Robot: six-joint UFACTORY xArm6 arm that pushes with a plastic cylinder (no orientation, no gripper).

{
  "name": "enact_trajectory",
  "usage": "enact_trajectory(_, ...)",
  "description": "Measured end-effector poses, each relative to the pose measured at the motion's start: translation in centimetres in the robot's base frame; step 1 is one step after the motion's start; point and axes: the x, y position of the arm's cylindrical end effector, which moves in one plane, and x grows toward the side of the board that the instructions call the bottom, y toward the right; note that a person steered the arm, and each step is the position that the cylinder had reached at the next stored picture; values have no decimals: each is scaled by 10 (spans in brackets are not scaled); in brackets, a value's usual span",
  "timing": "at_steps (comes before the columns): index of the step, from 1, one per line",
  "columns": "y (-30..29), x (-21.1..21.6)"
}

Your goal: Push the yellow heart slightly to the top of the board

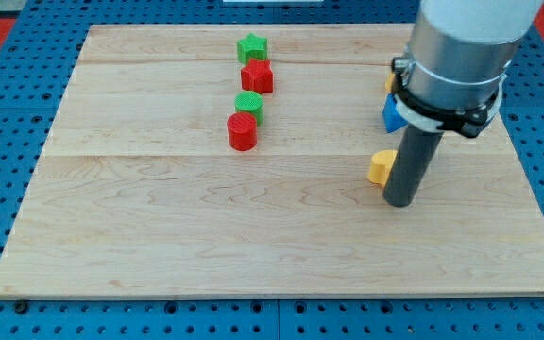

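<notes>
Yellow heart [380, 167] sits at the right middle of the wooden board [206, 236], far from the top edge, so the push looks barely begun. The rod has no hand and holds nothing; its tip [400, 201] rests just right of the heart and a bit lower, touching or nearly.

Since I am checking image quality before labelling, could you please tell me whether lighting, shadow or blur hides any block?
In the camera view, lighting is even and soft, without glare on the board; shadows are faint; focus is sharp across the blocks; only the arm hides things, covering part of the yellow block beside my tip and part of the blue block.
</notes>
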Motion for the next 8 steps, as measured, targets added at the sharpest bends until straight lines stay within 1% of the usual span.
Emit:
enact_trajectory(1, -88, 11)
enact_trajectory(2, -207, -19)
enact_trajectory(3, -130, -31)
enact_trajectory(4, -17, -22)
enact_trajectory(5, -30, -13)
enact_trajectory(6, 0, -20)
enact_trajectory(7, 6, -12)
enact_trajectory(8, 34, -31)
